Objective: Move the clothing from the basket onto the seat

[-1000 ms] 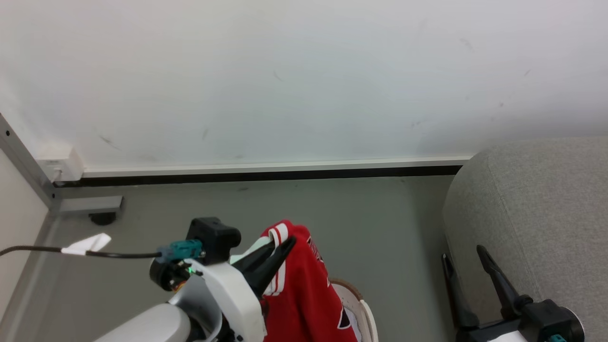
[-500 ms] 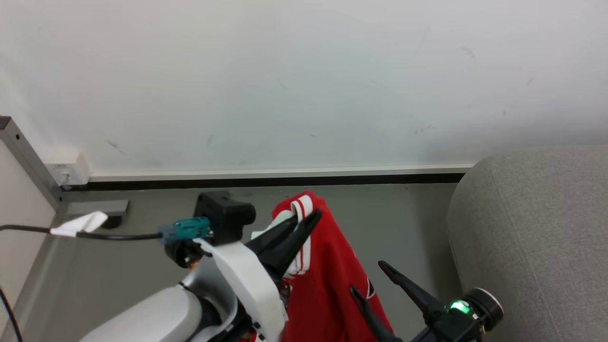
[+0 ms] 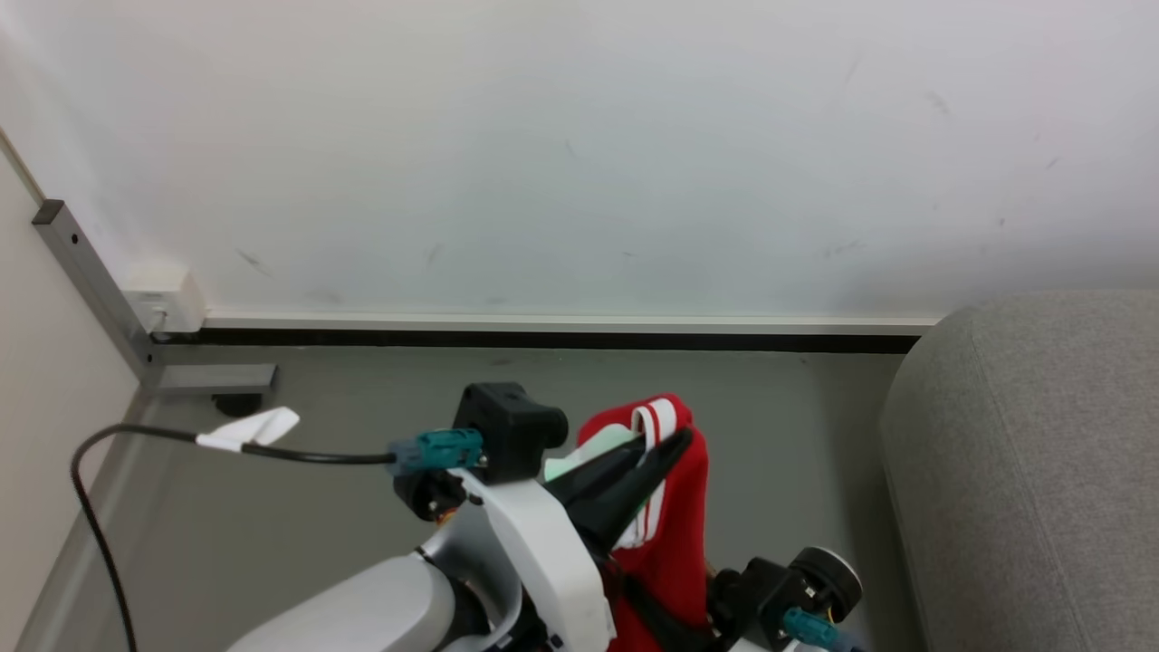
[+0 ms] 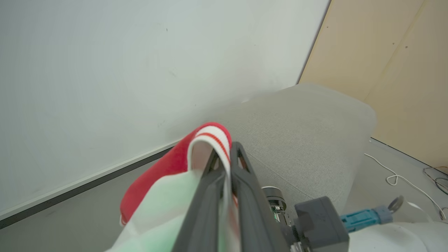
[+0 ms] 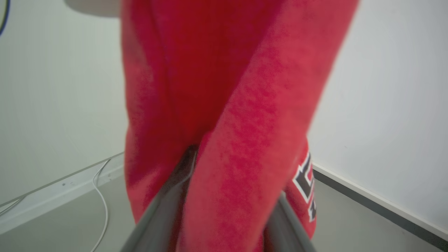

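One red garment: left gripper clamped on it, right gripper apart around it.

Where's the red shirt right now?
In the head view the red shirt hangs at bottom centre, pinched by its striped edge in the left pincer, with the grey sofa to its right.

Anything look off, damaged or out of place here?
Nothing looks damaged or spilled. The red garment hangs bunched from the shut left gripper, above the floor and short of the sofa. The only untidy bit is a loose white cable curled on the floor beside the sofa.
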Robot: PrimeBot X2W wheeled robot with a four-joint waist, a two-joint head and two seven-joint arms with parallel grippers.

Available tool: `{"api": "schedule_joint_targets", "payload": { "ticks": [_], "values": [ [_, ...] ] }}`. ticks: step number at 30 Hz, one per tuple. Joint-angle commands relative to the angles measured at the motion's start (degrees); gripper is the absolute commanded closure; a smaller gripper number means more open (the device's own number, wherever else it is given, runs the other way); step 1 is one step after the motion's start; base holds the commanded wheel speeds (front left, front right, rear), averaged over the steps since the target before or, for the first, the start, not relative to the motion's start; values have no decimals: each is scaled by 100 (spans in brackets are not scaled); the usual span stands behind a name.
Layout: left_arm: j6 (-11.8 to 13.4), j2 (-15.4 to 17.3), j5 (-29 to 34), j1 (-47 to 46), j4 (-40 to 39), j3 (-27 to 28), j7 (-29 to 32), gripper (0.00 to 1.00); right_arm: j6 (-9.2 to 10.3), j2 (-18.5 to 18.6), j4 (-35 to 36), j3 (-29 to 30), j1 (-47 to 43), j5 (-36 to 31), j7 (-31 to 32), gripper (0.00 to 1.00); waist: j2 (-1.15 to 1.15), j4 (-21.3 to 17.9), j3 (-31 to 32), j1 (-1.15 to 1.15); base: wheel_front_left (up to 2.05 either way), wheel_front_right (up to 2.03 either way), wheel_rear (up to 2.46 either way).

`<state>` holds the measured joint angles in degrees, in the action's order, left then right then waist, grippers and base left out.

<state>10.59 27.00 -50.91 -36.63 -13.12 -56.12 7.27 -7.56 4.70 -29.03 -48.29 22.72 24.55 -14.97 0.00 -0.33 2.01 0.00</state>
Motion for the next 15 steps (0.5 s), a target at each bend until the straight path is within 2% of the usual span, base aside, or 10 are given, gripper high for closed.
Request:
{"api": "schedule_joint_targets", "payload": {
  "ticks": [1, 4, 5, 6, 7, 12, 15],
  "values": [
    [30, 19, 40, -48, 47, 52, -38, 100, 14, 21, -60, -36, 189, 114, -21, 100, 0, 18, -7, 0, 0, 0, 0],
    [94, 54, -47, 81, 123, 160, -156, 100, 14, 23, 2, -3, 208, 486, -28, 100, 0, 29, -25, 0, 0, 0, 0],
    [106, 82, -65, 141, 147, 184, -207, 89, 13, 37, 73, 28, 231, 584, -28, 100, 0, 23, -29, 0, 0, 0, 0],
    [108, 121, -86, 203, 174, 200, -249, 55, 14, 66, 138, 86, 254, 649, -27, 100, 0, 12, -33, 0, 0, 0, 0],
    [120, 150, -115, 262, 206, 222, -298, 0, 14, 94, 202, 145, 269, 707, -26, 100, 0, -1, -38, 0, 0, 0, 0],
    [8, 275, -84, 638, 495, 275, -766, 0, 14, 229, 475, 528, 321, 880, -27, 100, 0, -72, -69, 0, 0, 0, 0],
    [-106, 207, -28, 902, 813, 302, -1276, 0, 13, 312, 600, 752, 326, 848, -27, 100, 0, -121, -99, 0, 0, 0, 0]
  ]
}}
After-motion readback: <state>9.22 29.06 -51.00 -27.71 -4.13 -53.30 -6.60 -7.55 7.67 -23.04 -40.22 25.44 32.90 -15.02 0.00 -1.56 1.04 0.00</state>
